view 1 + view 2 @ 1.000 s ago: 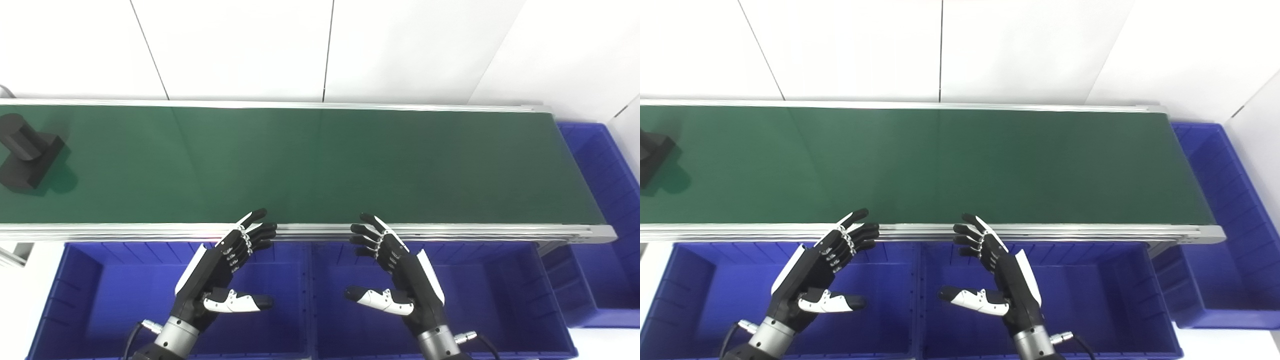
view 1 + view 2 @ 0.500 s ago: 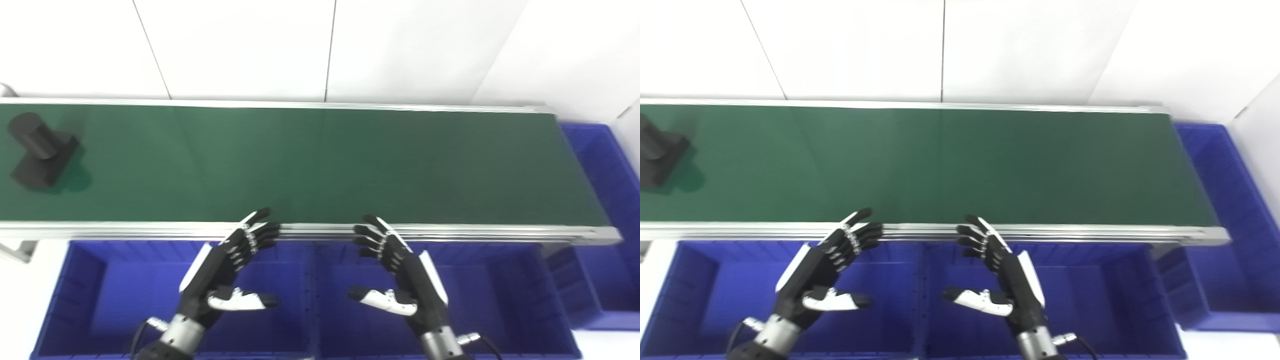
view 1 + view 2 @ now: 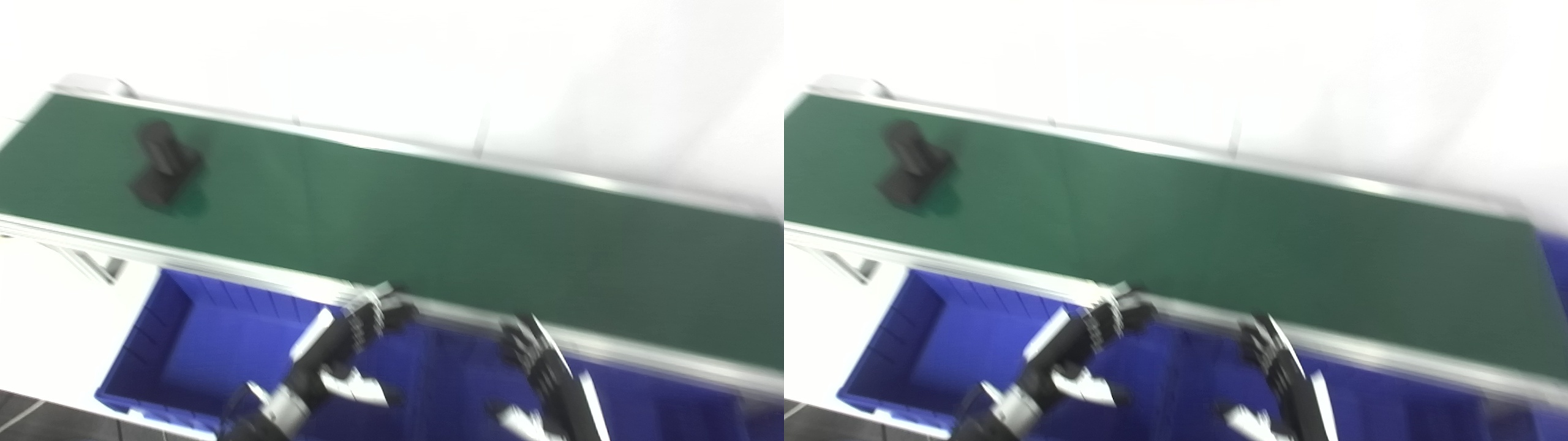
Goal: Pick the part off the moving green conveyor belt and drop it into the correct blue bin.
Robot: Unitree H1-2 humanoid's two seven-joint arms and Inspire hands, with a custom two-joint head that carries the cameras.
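White wall panels back the green conveyor belt (image 3: pixel 429 220), which runs slantwise across my blurred view, high at the left and low at the right. On it, near its left end, lies the black part (image 3: pixel 160 164), a cylinder on a blocky base, well apart from both my hands and up-left of them. My left hand (image 3: pixel 343 343) hangs over the left blue bin (image 3: pixel 177 343), fingertips just at the belt's near rail, fingers spread and thumb held apart, holding nothing. My right hand (image 3: pixel 545 380) hovers over the middle blue bin (image 3: pixel 465 380), also spread as far as the blur lets me judge, and empty.

Compared with 0.5 s ago, my head has swung left and tilted, so the whole scene has shifted; the belt's left end and its roller now show. The part sits farther from the picture's left edge than it did. My hands keep the same open pose by the rail.
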